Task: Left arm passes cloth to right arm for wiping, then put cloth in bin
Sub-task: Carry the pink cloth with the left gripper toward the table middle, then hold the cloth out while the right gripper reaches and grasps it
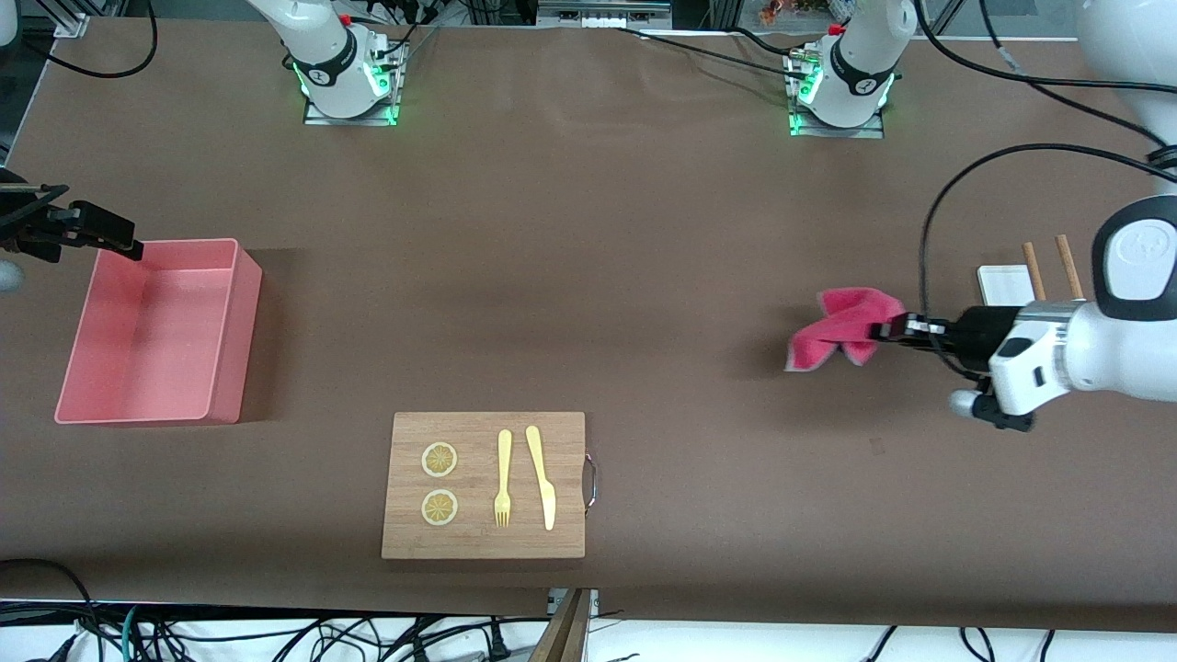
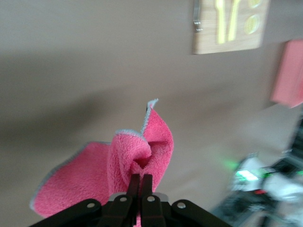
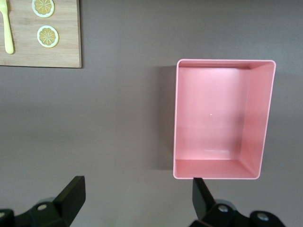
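Note:
My left gripper [image 1: 887,328] is shut on the magenta-pink cloth [image 1: 841,338] and holds it above the table toward the left arm's end. In the left wrist view the fingers [image 2: 135,187] pinch a fold of the cloth [image 2: 151,142], and the rest hangs loose. The salmon-pink bin [image 1: 241,340] stands empty toward the right arm's end; it also shows in the right wrist view [image 3: 258,118]. My right gripper [image 1: 129,246] is open and empty over the table, beside the bin's corner farthest from the front camera; the right wrist view [image 3: 137,189] shows it too.
A wooden board [image 1: 565,441] with two lemon slices [image 1: 439,460], a yellow fork [image 1: 503,478] and a yellow knife [image 1: 542,478] lies near the front camera's edge. A small white tray [image 1: 1002,283] and two wooden sticks [image 1: 1034,271] lie near the left arm.

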You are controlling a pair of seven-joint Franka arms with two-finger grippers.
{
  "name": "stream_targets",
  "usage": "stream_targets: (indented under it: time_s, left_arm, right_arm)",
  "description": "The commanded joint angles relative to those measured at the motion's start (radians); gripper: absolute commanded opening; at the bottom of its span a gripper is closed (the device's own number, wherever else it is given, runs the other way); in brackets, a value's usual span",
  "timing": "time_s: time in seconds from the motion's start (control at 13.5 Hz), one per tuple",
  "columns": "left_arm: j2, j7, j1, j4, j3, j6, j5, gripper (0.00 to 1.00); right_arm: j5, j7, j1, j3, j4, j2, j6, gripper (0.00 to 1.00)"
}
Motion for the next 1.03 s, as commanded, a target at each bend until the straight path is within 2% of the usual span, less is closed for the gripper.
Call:
stream_targets:
  time_s: [0.0,0.22,0.37,0.44,0.59,0.81,0.96]
  left_arm:
    - [0.012,-0.362,-0.167,0.024,0.013,0.045,-0.169,0.00]
    - [0.009,-0.701,-0.357,0.027,0.013,0.270,-0.299,0.00]
    - [0.012,-0.864,-0.474,0.027,0.013,0.456,-0.323,0.00]
    - [0.020,-0.919,-0.520,0.030,0.013,0.540,-0.323,0.00]
    - [0.026,-0.999,-0.620,0.030,0.017,0.669,-0.318,0.00]
    - [0.037,-1.130,-0.657,0.030,0.016,0.770,-0.321,0.00]
    - [0.037,-1.133,-0.654,0.030,0.014,0.770,-0.321,0.00]
  right_arm:
    - [0.003,-0.001,-0.008,0.008,-0.011,0.005,0.000,1.00]
    - [0.003,-0.004,-0.010,0.007,-0.011,0.059,-0.005,1.00]
    - [0.017,0.021,-0.004,0.008,-0.011,0.062,-0.005,1.00]
    - [0.026,0.072,-0.001,0.011,-0.011,0.067,-0.005,0.99]
    - [0.104,0.264,-0.001,0.014,-0.011,0.069,-0.005,0.99]
    - [0.190,0.486,0.013,0.020,-0.013,0.069,-0.003,0.99]
    - [0.310,0.680,0.021,0.020,-0.011,0.082,0.027,0.99]
